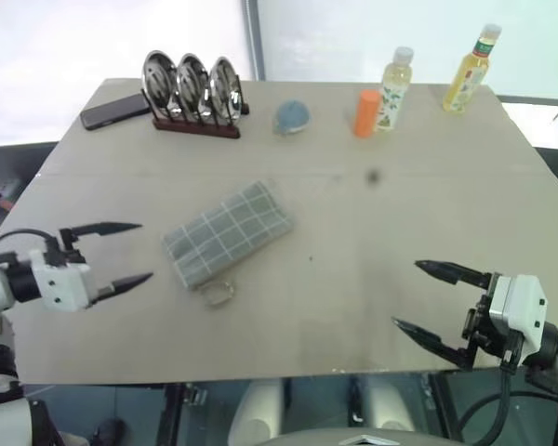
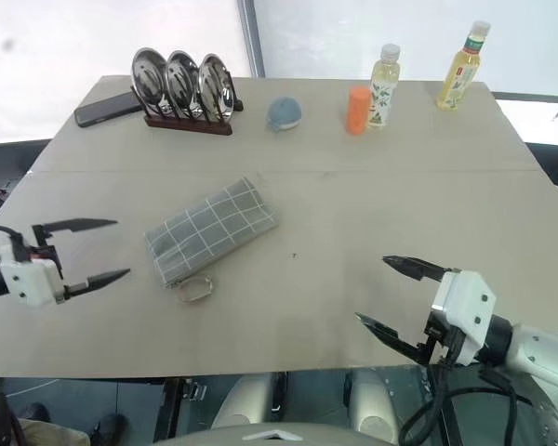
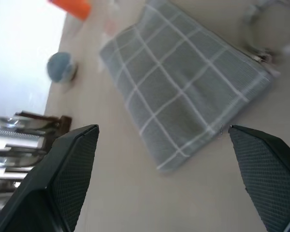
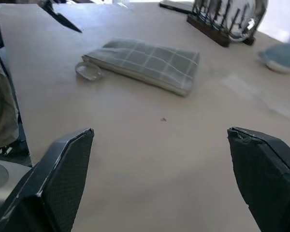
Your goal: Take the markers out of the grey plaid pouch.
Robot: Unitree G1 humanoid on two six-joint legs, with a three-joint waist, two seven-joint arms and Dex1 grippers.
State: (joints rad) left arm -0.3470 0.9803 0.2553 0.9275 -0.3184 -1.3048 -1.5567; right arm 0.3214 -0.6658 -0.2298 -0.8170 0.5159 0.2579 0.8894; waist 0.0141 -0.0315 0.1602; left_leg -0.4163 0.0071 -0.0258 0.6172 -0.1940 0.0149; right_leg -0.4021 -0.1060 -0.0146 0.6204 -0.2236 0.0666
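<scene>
The grey plaid pouch point(image 1: 227, 233) lies flat and closed on the table, a small metal ring point(image 1: 219, 294) at its near corner. The markers are hidden; none show outside the pouch. My left gripper point(image 1: 123, 253) hovers open just left of the pouch, fingers pointing at it, nothing between them. In the left wrist view the pouch point(image 3: 183, 82) lies ahead of the fingers. My right gripper point(image 1: 420, 298) is open and empty near the table's front right edge, pointing left toward the pouch point(image 4: 147, 63), well apart from it.
At the back stand a rack of metal lids point(image 1: 193, 93), a black phone point(image 1: 116, 111), a blue-grey round object point(image 1: 291, 116), an orange cylinder bottle point(image 1: 366, 112) and two drink bottles point(image 1: 394, 88) point(image 1: 471, 70). The table's front edge point(image 1: 260, 376) runs just below both grippers.
</scene>
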